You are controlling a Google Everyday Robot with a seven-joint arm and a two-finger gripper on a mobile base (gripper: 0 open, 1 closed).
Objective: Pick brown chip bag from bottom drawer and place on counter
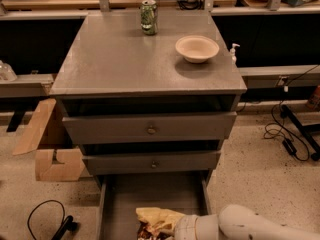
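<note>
speckled workshop floor surrounds a grey drawer cabinet (150, 129), seen from the front and slightly above. the cabinet's flat top, the counter (125, 64), carries a green soda can (148, 17) near its back edge and a cream bowl (197, 48) towards its right side. below the counter, two drawers with brass knobs (151, 130) sit closed. at the cabinet's foot the bottom drawer (150, 194) is pulled out as a shallow grey tray. the brown chip bag (154, 219), crumpled tan and dark brown foil, is above the front of that drawer. a white robot arm (250, 227) reaches in low from the cabinet's front right, and the gripper (170, 232) sits right against the bag, partly hidden at the bottom edge. whether it has closed on the bag cannot be told. a cardboard box (50, 154) rests left of the cabinet. the step in hand looks like the lift out of the drawer. next would come a carry up to bare counter away from the bowl.
</note>
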